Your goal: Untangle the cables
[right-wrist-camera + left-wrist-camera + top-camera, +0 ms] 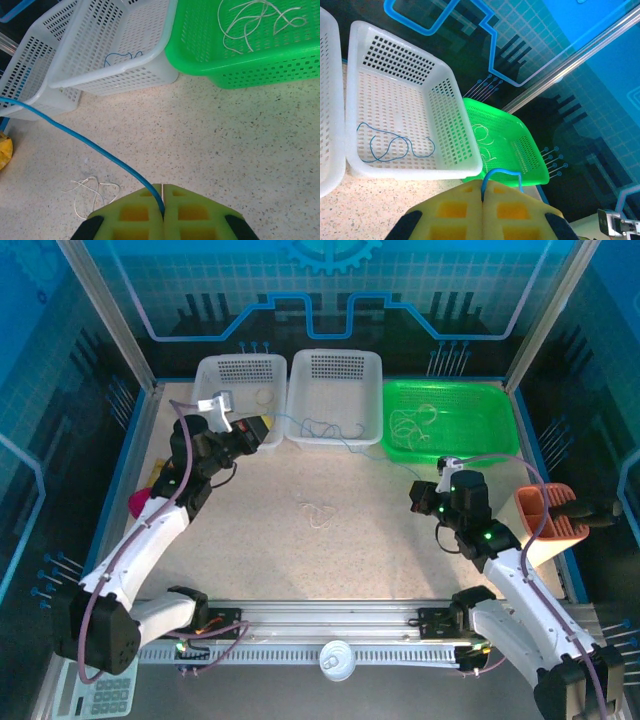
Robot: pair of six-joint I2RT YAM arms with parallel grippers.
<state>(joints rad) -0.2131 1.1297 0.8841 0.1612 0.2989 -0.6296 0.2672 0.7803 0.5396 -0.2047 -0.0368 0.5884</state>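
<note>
Currently, my left gripper (484, 194): clamped on blue cable (505, 170). My right gripper (163, 196): clamped, probably on the same cable. Sorted ahead: blue loop (395, 147) in white basket (447, 115), white strands (255, 22) in green basket (280, 65). Outstanding: pale tangle (92, 190), just left of right gripper.

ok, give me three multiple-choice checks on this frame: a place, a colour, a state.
1. The loose blue loops lie in: A green basket; B middle white basket; C left white basket.
2. The cable in the right gripper is: A white; B yellow; C blue.
3. The left gripper is: A wide open; B shut on a cable; C shut on nothing.
Answers: 1 B, the blue loops rest on the floor of the middle white basket. 2 C, a blue cable runs out from between the right gripper's closed fingers. 3 B, the left gripper pinches a blue cable that arcs just past its tips.
</note>
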